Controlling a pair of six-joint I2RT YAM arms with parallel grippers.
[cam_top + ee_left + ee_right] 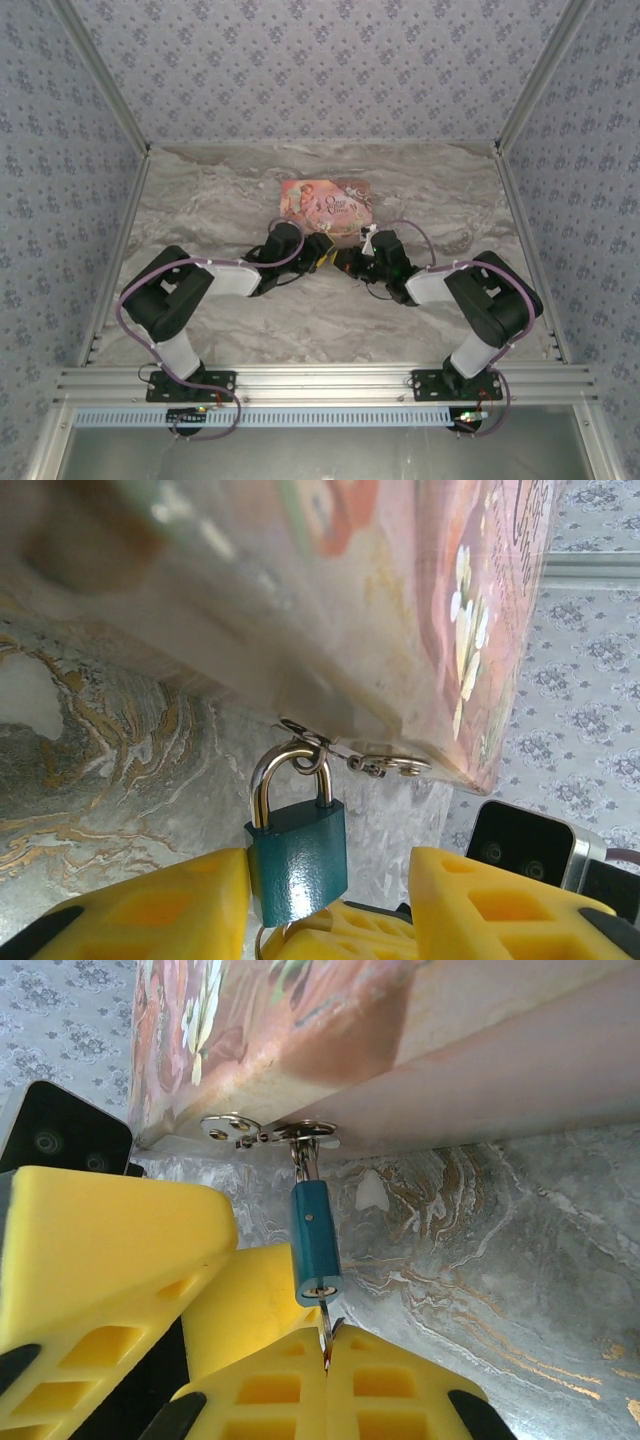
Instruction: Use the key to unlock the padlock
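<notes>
Right gripper (328, 1372) pinches the key (325, 1332), tip at the keyway of the padlock (314, 1240), which hangs off the pink box (300, 1020). Left gripper (328, 872) is spread, flanking the lock body. Insertion step, by my read: you need a straight push, then a twist.

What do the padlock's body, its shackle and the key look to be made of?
By look: padlock body, probably metal under glossy teal-blue paint, even sheen; shackle, polished silvery metal, mirror-like reflections; key, thin bare grey metal, finish too small to judge.

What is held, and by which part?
The right hand pinches a thin grey metal key by its lower end; the left hand, open, flanks a blue padlock.
</notes>
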